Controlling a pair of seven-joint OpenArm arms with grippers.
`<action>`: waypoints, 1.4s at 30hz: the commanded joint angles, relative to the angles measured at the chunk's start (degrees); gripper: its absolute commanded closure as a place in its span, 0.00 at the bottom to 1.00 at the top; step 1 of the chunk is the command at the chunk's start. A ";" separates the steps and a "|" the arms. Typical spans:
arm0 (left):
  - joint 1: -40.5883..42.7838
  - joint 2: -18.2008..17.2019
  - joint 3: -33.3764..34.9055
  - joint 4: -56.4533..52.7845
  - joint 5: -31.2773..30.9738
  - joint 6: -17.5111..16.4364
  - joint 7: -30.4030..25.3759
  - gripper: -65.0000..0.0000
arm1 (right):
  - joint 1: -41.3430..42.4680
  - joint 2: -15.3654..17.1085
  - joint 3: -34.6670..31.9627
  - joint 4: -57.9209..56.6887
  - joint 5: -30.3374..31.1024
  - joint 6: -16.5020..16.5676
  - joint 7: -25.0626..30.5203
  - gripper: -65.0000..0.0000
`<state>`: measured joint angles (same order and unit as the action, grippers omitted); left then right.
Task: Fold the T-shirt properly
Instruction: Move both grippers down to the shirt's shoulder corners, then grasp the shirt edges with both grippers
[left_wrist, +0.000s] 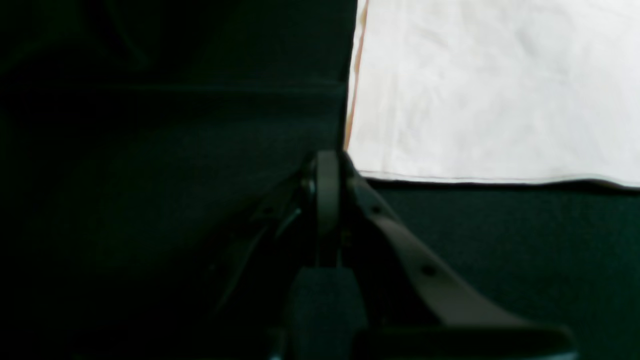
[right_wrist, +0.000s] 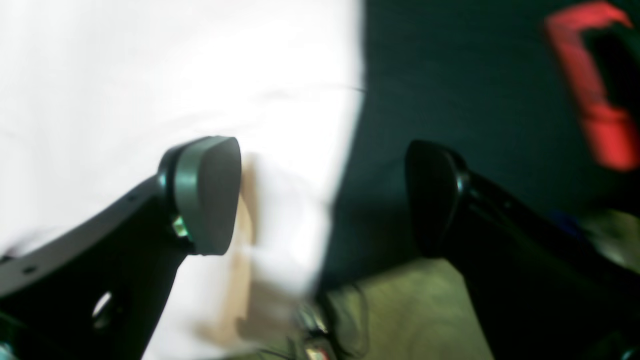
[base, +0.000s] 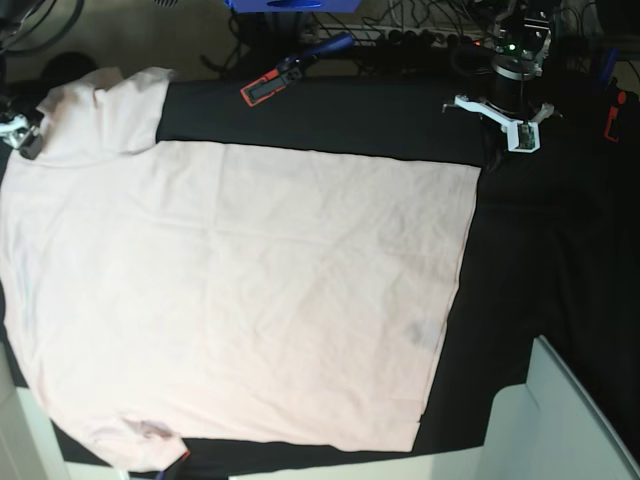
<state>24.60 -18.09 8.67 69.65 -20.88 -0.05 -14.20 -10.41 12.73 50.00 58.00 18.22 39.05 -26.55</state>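
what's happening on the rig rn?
Two-arm robot folding job, no fold made yet. The pink T-shirt lies flat and spread on the black cloth, plain side up. The left claw is shut, at the shirt's hem corner; whether it pinches fabric can't be told. The right claw is open, straddling a shirt edge, holding nothing. A red clamp sits at the table's far edge.

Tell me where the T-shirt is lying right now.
In the base view the T-shirt lies spread flat, plain side up, over the left and middle of the black table cloth, its hem toward the right and one sleeve at the upper left corner.
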 joint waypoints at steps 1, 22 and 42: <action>-0.03 -0.59 -0.27 0.73 -0.08 0.36 -1.41 1.00 | -0.62 0.24 -0.81 0.24 0.29 0.95 -1.81 0.25; -1.08 0.64 -0.36 0.81 -0.70 0.36 -1.23 0.84 | -0.97 -2.05 -2.13 0.33 1.87 0.95 -4.44 0.79; -0.20 0.02 -0.18 -1.03 -18.10 0.36 3.78 0.68 | -0.71 -2.05 -2.22 0.33 1.78 0.95 -4.44 1.00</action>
<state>24.18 -17.54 8.86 67.88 -38.94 0.05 -9.04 -11.09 10.44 48.07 58.30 21.15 39.64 -28.47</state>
